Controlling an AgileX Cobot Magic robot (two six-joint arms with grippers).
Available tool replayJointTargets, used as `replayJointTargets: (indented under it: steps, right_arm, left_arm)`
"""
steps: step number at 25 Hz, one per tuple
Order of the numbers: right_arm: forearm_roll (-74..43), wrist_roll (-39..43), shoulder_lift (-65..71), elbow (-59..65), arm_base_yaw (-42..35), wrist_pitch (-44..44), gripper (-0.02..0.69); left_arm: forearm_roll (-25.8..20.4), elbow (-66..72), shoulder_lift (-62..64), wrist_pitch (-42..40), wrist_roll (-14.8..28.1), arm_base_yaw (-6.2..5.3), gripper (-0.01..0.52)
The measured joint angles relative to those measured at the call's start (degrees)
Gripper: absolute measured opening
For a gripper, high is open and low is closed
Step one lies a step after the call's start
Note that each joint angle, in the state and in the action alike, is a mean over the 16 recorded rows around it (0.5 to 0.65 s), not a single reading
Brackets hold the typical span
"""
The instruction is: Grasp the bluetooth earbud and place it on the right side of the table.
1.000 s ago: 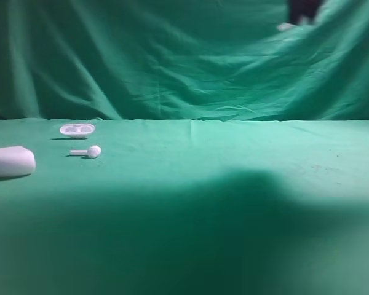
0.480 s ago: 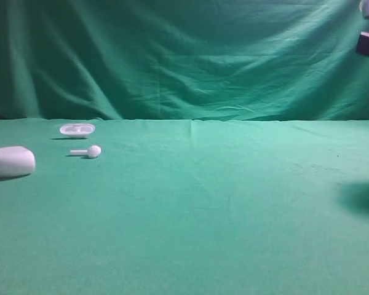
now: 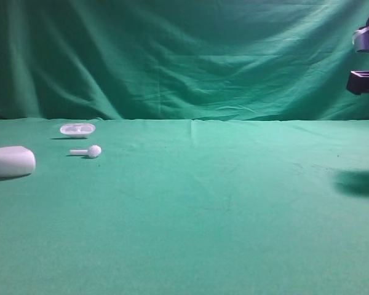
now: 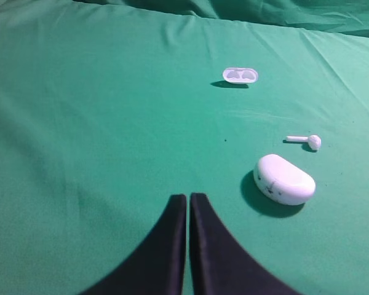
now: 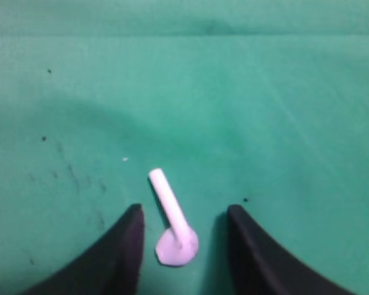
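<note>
White oval tray rearmost; long-stemmed earbud nearer; rounded case nearest.

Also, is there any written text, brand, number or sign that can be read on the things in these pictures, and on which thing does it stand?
None can be read.
Charging case: a few tiny dark marks on its front, too small to read.
Open case tray: no print visible.
Earbud between the right pincer's fingers: plain white.
Earbud by the case: plain white.
Green cloth table: no text.
</note>
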Motion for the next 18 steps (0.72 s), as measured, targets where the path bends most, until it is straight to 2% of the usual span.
replayJointTargets:
  steps: [5,8,11,18]
  right_arm:
    - [0.7,0.0,-0.9,-1.7,0.0,2.4,0.49]
    - [1.7,-0.1,-3.0,-3.1,0.0,5.2,0.485]
    - [3.0,-0.4,-6.4,-4.4,0.0,8.9,0.41]
    - [6.3,-1.2,-19.3,-6.9,0.0,19.2,0.134]
  left_arm:
    - [0.0,0.0,0.0,0.0,0.0,0.0,0.0]
    - [0.0,0.0,0.0,0.0,0.0,0.0,0.0]
    - [0.0,0.0,0.0,0.0,0.0,0.0,0.0]
    - [0.0,0.0,0.0,0.0,0.0,0.0,0.0]
